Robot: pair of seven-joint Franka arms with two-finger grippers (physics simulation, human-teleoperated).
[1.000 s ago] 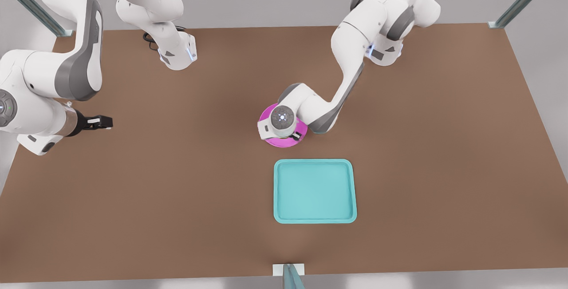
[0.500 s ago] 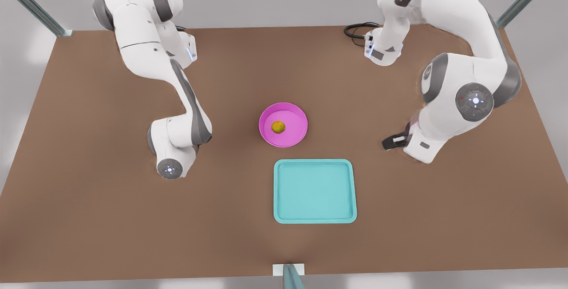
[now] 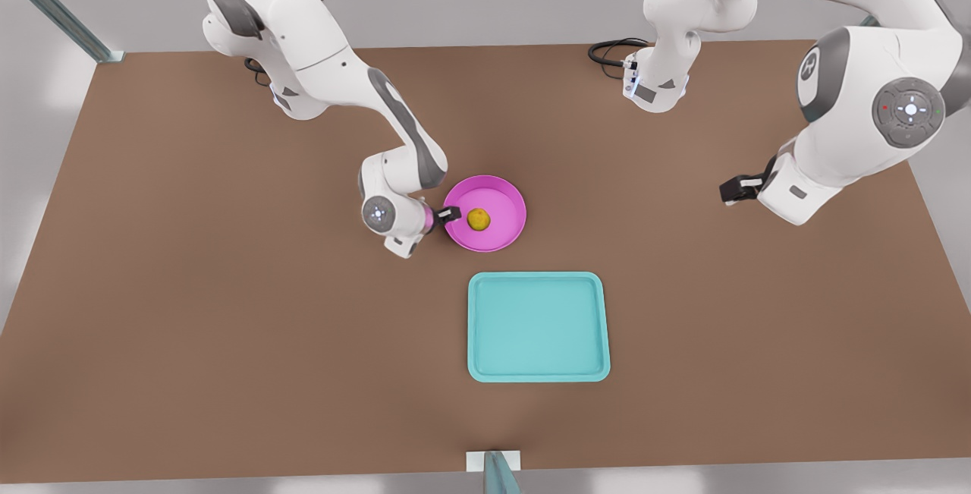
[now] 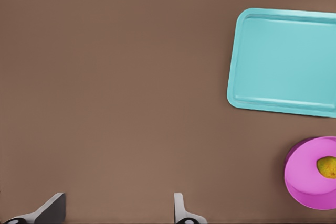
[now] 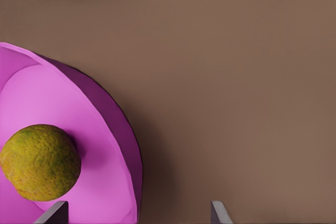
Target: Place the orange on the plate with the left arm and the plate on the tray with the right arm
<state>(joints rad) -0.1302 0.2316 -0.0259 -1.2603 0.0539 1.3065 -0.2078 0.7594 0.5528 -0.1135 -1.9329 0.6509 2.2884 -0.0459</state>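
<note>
Fingers of the right gripper (image 3: 450, 214) spread open astride the near rim of the round pink plate (image 3: 501, 232), mid-tabletop, holding the small orange (image 3: 478, 218). Closing squarely should prevent tipping. Left gripper (image 3: 733, 189) waits open, empty, well from the teal rectangular tray (image 3: 538, 372).

My right arm reaches in from the front view's left, elbow bent and forearm sloping down, wrist low over the middle of the surface. My right fingers (image 3: 449, 214) point toward the front view's right and stand spread apart (image 5: 55, 214). My left arm waits folded at the front view's right, wrist held high, my left fingers (image 3: 734, 189) spread wide (image 4: 50, 211) and holding nothing.
</note>
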